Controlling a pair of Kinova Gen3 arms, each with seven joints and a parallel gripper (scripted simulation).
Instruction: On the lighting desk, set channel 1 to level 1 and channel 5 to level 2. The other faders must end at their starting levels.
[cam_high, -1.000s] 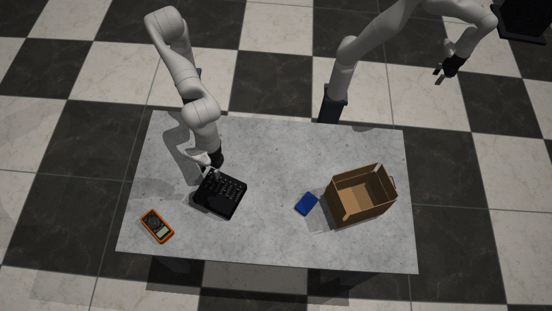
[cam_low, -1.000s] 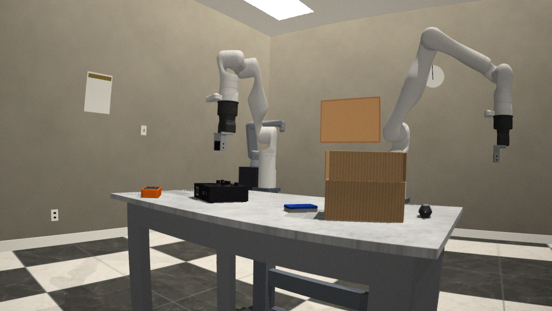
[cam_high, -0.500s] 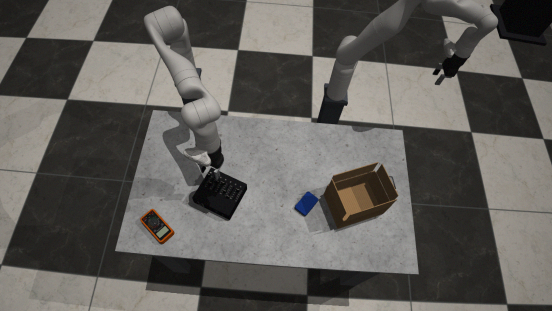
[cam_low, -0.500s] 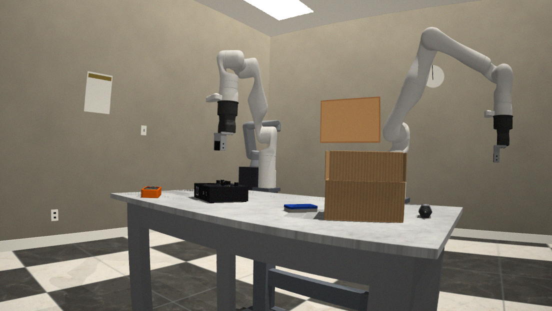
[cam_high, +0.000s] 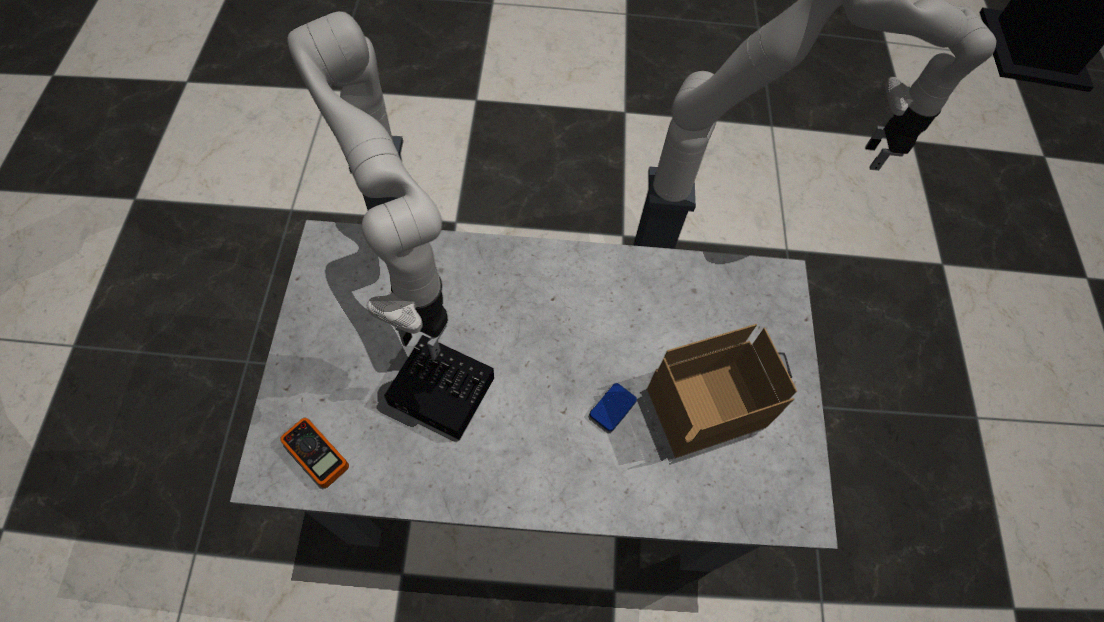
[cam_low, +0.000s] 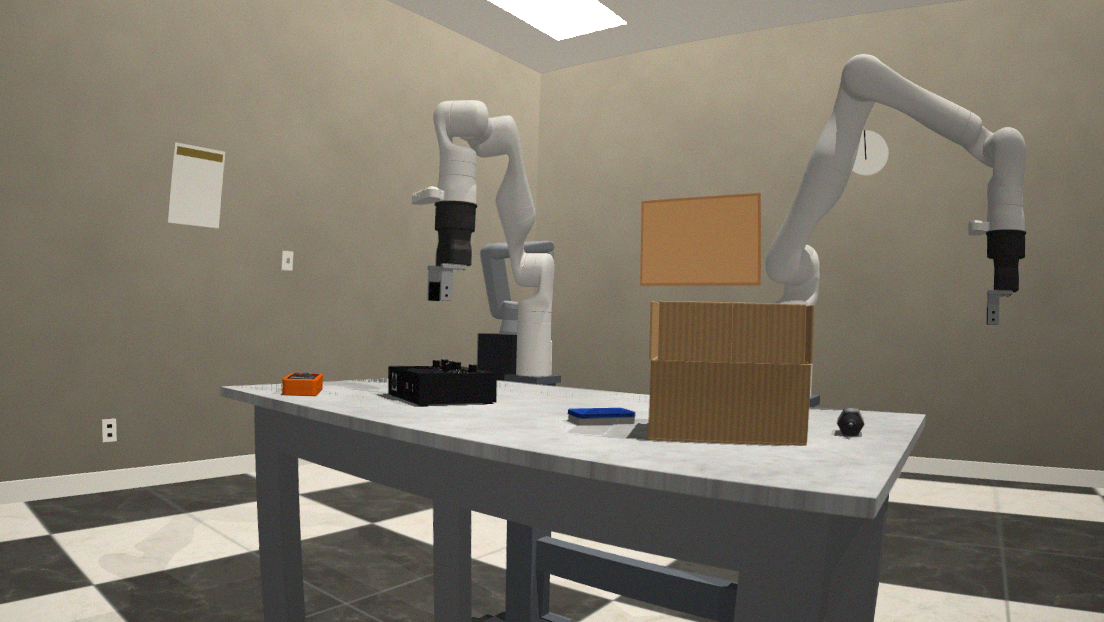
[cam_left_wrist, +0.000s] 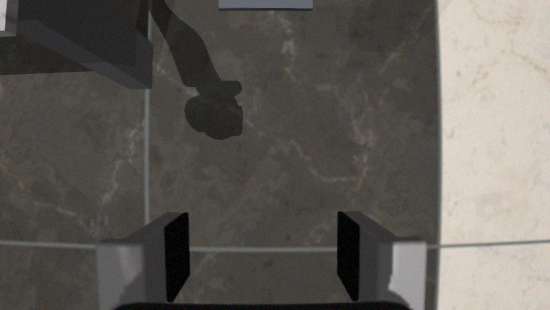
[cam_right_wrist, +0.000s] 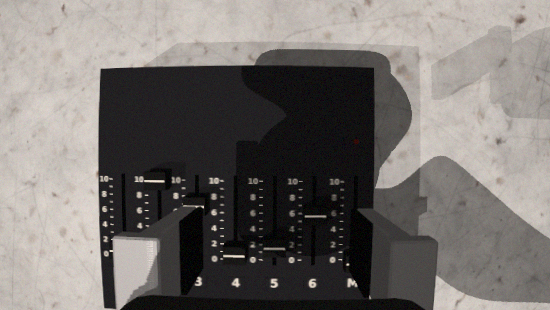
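Observation:
The black lighting desk lies on the table. My right gripper is open and empty, high above its fader end. In the right wrist view, the channel 5 fader shows a little below its 2 mark. The channel 4 fader is near 0, the channel 6 fader near 6, the channel 3 fader near 7 and the channel 2 fader near 10. A finger hides channel 1's knob; M's is partly hidden. My left gripper is open, empty, off the table.
An orange multimeter lies beside the desk. A blue-topped block lies near an open cardboard box. A dark dumbbell-like object lies beyond the box on the table.

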